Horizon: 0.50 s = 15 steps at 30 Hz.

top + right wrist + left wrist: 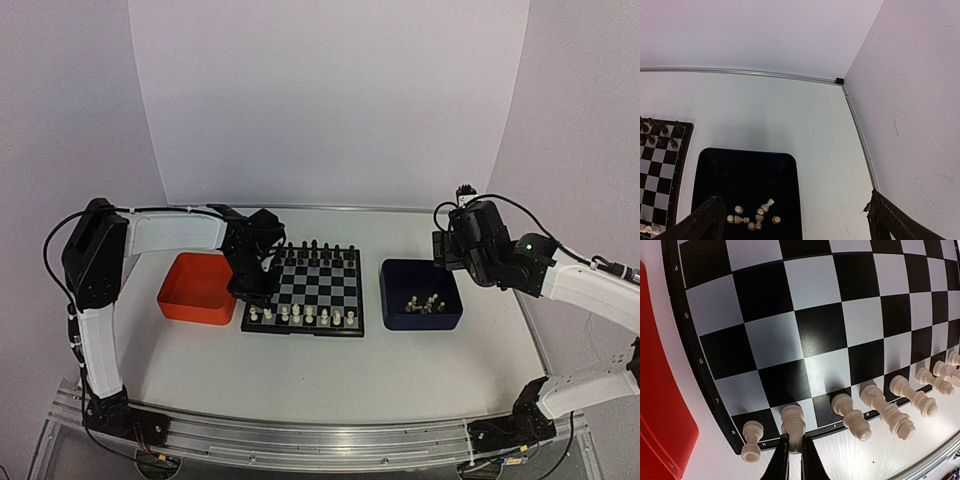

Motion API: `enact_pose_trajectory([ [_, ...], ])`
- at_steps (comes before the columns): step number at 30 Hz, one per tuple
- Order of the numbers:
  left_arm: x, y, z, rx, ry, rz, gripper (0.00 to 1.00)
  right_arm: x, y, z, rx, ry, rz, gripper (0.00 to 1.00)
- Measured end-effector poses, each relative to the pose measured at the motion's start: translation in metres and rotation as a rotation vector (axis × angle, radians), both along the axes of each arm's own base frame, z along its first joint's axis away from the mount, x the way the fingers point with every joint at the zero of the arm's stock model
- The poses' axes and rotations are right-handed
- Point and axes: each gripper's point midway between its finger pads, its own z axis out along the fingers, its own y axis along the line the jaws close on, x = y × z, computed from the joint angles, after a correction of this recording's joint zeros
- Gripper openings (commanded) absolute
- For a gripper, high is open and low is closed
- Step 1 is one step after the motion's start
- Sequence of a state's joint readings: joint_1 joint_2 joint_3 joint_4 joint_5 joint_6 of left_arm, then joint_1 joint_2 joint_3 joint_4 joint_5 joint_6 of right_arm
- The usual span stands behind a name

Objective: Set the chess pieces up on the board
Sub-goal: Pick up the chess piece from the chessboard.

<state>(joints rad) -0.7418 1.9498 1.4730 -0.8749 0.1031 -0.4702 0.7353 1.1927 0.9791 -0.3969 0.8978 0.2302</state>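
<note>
Clamped by left gripper (794,442): cream chess piece (792,421) on board (775,340) edge, bottom left of frame. Spread wide, empty: right gripper (797,212) above blue tray (740,172).

You have bright, even, diffuse light in all three views; the walls (330,100) read pale lavender with no hot spots. In the overhead view the board (322,288), the orange tray (190,308) and the blue tray (420,322) drop only thin, soft shadows at their edges, and the chess pieces (297,315) are too small to look crisp. Your left wrist view bows strongly: the board's lines curve toward the edges, the light squares carry a soft sheen near the centre, and the pieces throw short shadows. In the right wrist view the blue tray's inside goes nearly black, and the right gripper (795,197) shows as dark, soft-edged shapes at 7 and 5 o'clock.
</note>
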Motion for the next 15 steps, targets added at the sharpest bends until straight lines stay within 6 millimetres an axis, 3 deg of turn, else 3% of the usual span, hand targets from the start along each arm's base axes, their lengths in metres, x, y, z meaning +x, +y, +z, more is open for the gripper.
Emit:
enact_pose_trajectory([
  [15,-0.0034,0.0025,0.0010,0.021,0.029,0.006,0.00,-0.0012,-0.0011,0.0005,0.006,-0.003,-0.002,0.95],
])
